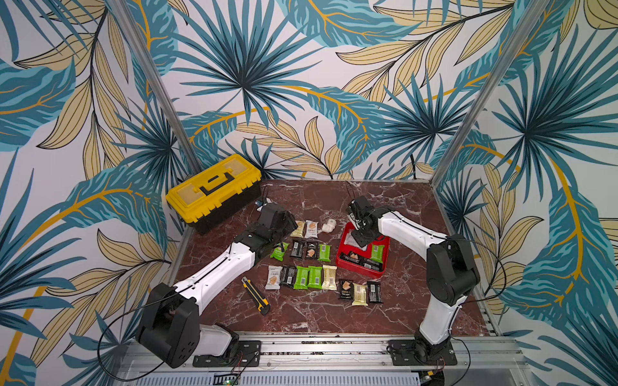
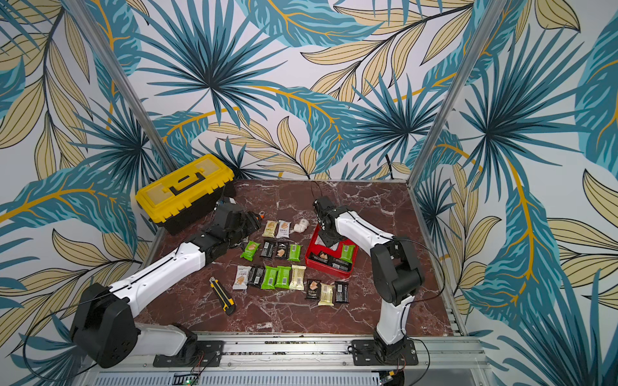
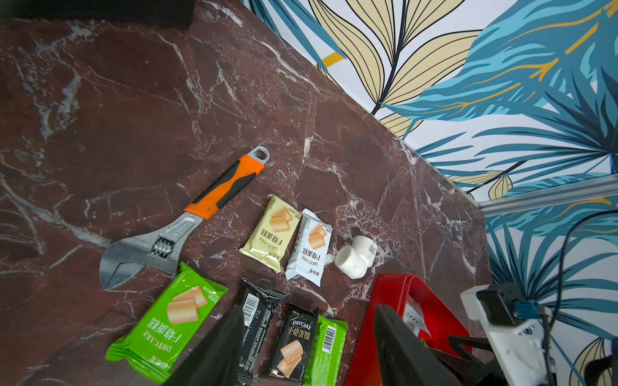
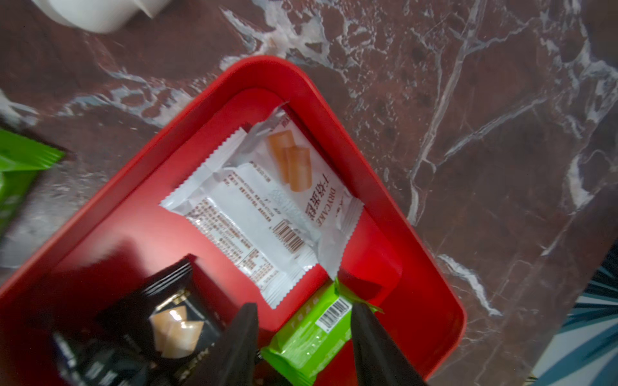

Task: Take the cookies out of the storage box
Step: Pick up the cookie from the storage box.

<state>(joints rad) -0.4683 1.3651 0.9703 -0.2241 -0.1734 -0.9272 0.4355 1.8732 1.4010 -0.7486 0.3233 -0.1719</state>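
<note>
The red storage box [image 1: 359, 272] sits right of the table's middle, and both top views show it. Inside it lie two white cookie packets [image 4: 264, 214], some black ones [image 4: 160, 320] and a green one [image 4: 311, 337]. My right gripper [image 4: 304, 331] reaches down into the box with its jaws open on either side of the green packet; one finger touches the packet's end and a small gap shows at the other. Several cookie packets [image 1: 307, 277] lie in rows on the table left of the box. My left gripper [image 3: 307, 354] hovers open over the back row, holding nothing.
A yellow-lidded toolbox [image 1: 214, 190] stands at the back left. A yellow-black utility knife [image 1: 255, 295] lies in front of the left arm. A white pipe elbow [image 1: 328, 225] rests left of the box. An orange-handled wrench [image 3: 187, 220] lies near the left gripper.
</note>
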